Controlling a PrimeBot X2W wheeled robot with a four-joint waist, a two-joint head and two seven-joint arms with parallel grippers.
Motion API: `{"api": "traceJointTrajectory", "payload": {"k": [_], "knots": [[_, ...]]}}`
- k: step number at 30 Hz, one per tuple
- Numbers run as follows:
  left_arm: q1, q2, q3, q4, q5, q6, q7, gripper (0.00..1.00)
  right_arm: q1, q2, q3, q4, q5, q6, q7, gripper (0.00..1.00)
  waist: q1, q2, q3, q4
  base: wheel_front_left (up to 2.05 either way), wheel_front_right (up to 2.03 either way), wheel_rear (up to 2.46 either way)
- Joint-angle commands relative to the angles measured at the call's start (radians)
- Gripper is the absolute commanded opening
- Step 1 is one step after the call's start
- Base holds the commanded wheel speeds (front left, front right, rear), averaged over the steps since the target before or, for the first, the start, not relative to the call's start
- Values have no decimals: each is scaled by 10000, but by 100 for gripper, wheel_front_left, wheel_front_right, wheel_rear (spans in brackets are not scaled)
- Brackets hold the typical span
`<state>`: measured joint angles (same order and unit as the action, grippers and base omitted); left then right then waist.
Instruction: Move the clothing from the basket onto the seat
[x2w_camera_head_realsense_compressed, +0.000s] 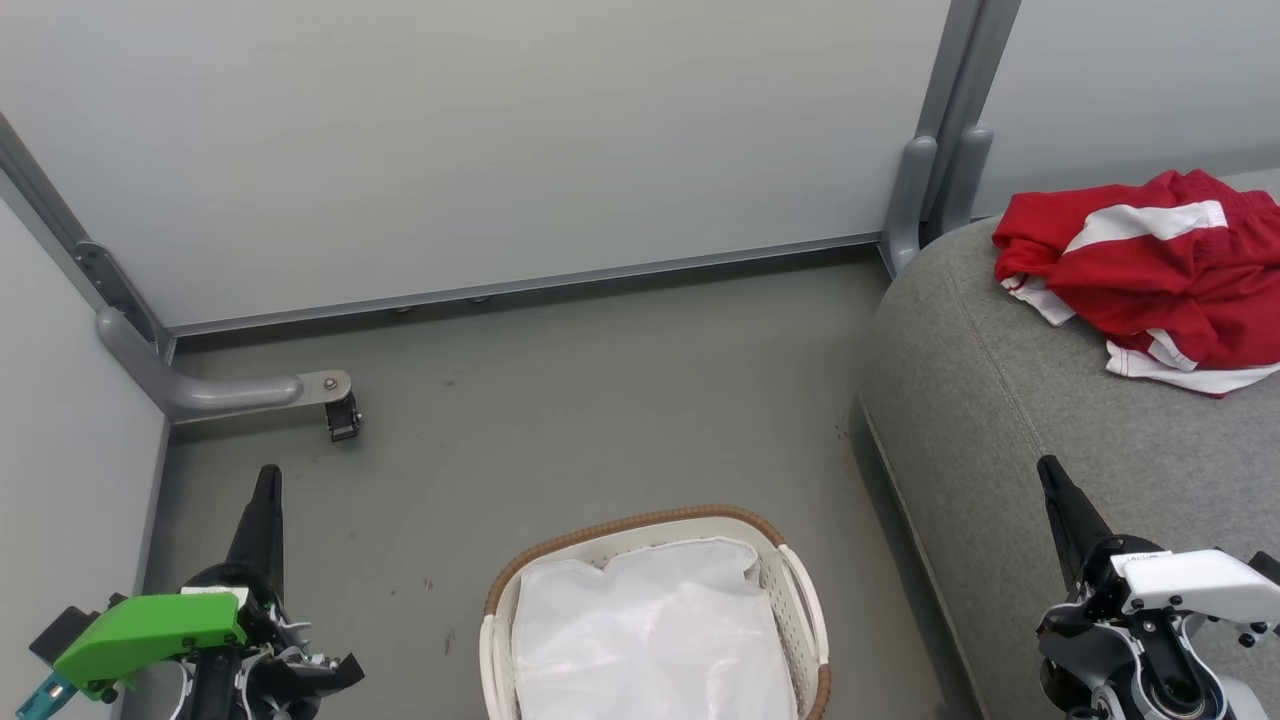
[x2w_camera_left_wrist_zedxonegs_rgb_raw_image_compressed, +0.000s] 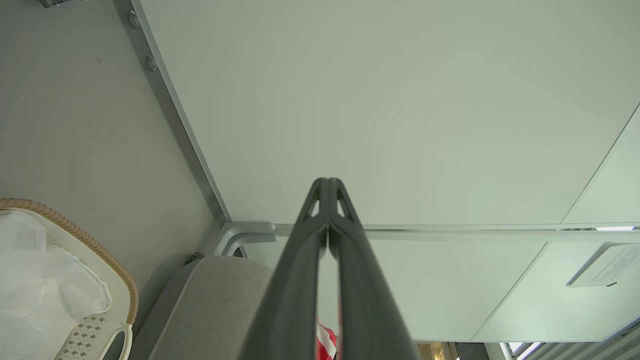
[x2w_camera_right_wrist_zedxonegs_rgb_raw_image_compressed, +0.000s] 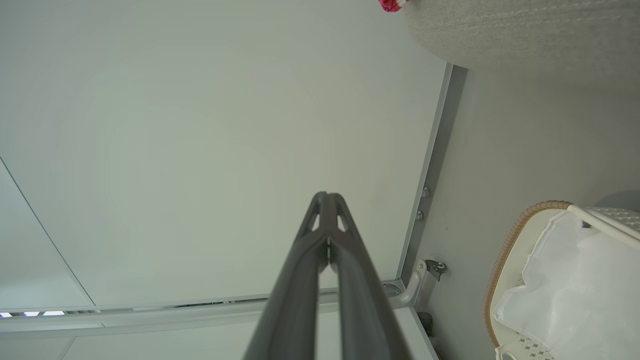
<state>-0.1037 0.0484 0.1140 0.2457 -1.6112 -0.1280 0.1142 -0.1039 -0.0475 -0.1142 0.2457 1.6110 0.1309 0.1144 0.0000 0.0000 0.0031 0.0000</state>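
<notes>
The red clothing (x2w_camera_head_realsense_compressed: 1160, 275) with white stripes lies crumpled on the grey seat (x2w_camera_head_realsense_compressed: 1010, 400) at the upper right. The white basket (x2w_camera_head_realsense_compressed: 800, 590) with a brown woven rim stands on the floor at the bottom centre, showing just its white lining inside. My left gripper (x2w_camera_head_realsense_compressed: 267, 478) is shut and holds nothing, low at the left beside the basket. My right gripper (x2w_camera_head_realsense_compressed: 1048, 470) is shut and holds nothing, hanging over the seat's front part. In the left wrist view, a sliver of the clothing (x2w_camera_left_wrist_zedxonegs_rgb_raw_image_compressed: 326, 341) peeks between the fingers (x2w_camera_left_wrist_zedxonegs_rgb_raw_image_compressed: 300, 280).
Pale partition panels (x2w_camera_head_realsense_compressed: 500, 130) with grey metal frames wall in the back and left. A grey foot bracket with a caster (x2w_camera_head_realsense_compressed: 340, 415) juts onto the floor at the left. Grey floor (x2w_camera_head_realsense_compressed: 600, 400) lies between the basket and the panels.
</notes>
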Motion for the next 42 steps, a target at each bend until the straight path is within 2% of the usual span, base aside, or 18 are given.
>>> {"api": "traceJointTrajectory", "payload": {"k": [1,42], "knots": [[-107,33,24,-21,-35,-55,31,0,-78,-52,-22,-37,39,-3,27,0,0,0,0,0,0,0,0],[-107,33,22,-23,-35,-56,30,0,-78,-52,-21,-37,39,-3,26,0,0,0,0,0,0,0,0]]}}
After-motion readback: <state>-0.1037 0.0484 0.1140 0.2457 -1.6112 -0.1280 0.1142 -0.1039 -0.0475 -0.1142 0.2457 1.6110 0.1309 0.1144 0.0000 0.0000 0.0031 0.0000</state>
